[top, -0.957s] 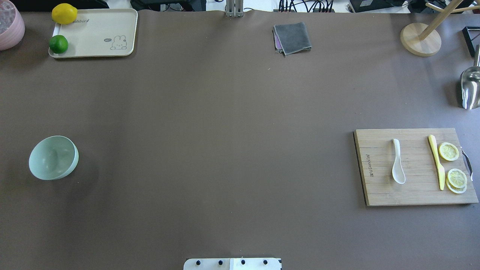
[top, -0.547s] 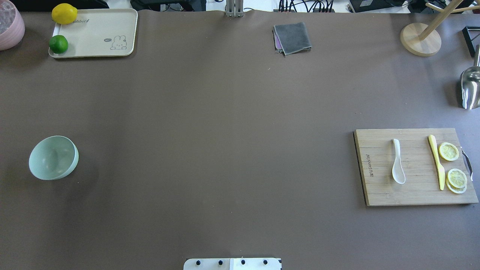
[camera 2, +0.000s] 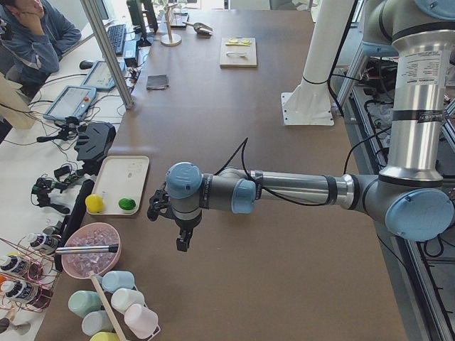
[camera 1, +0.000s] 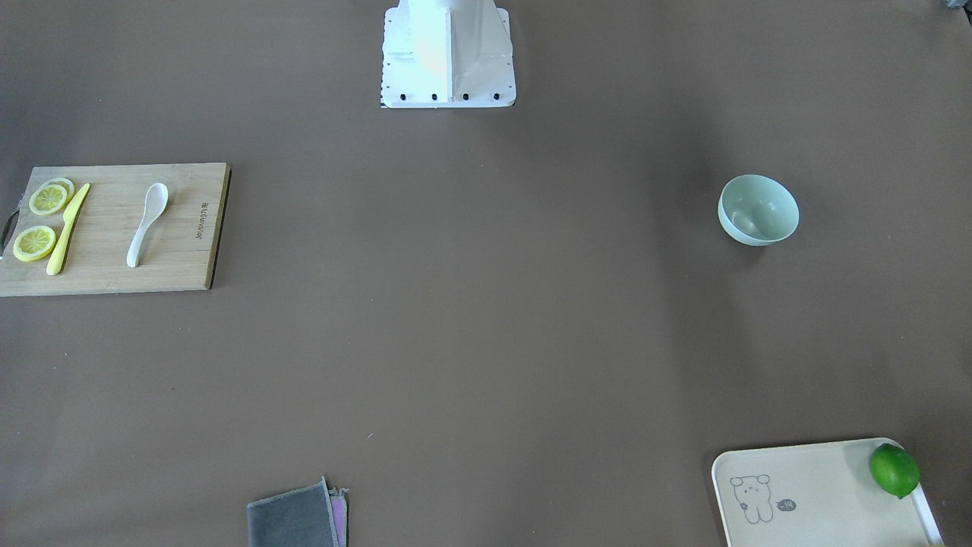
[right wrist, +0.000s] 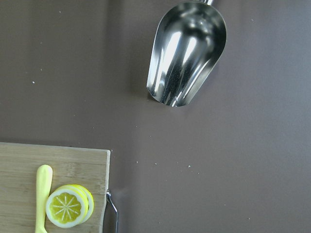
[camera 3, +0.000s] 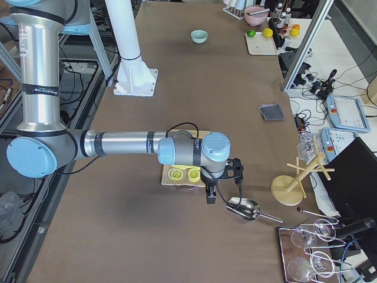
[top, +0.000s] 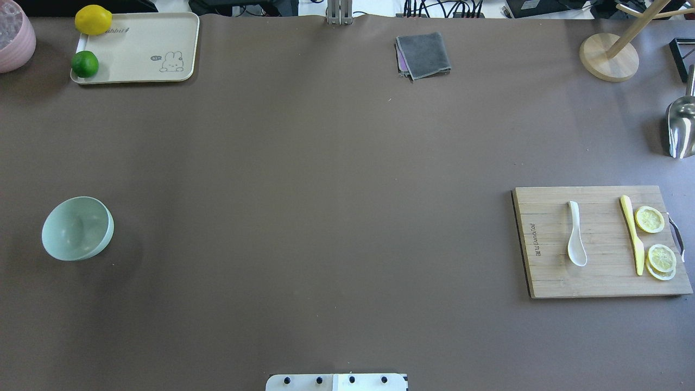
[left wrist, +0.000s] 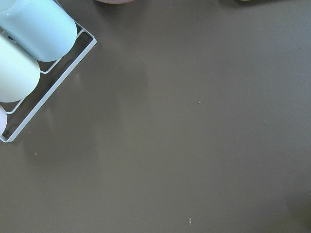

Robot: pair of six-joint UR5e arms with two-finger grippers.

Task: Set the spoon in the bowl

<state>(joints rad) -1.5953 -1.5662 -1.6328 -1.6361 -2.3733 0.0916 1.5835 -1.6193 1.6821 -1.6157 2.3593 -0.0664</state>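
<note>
The white spoon point(top: 575, 234) lies on a wooden cutting board point(top: 597, 282) at the table's right, scoop toward the robot; it also shows in the front-facing view point(camera 1: 146, 224). The mint-green bowl point(top: 77, 228) stands empty at the table's left and shows in the front-facing view point(camera 1: 758, 210). My left gripper point(camera 2: 182, 244) shows only in the exterior left view, over the table's left end, far from the spoon. My right gripper point(camera 3: 210, 197) shows only in the exterior right view, past the board's outer edge. I cannot tell whether either is open or shut.
A yellow knife point(top: 632, 234) and lemon slices point(top: 650, 219) share the board. A metal scoop point(right wrist: 187, 58) lies under the right wrist. A grey cloth point(top: 423, 54), a wooden stand point(top: 608, 57) and a cream tray point(top: 141, 49) with lemon and lime sit at the back. A cup rack point(left wrist: 29, 48) is under the left wrist.
</note>
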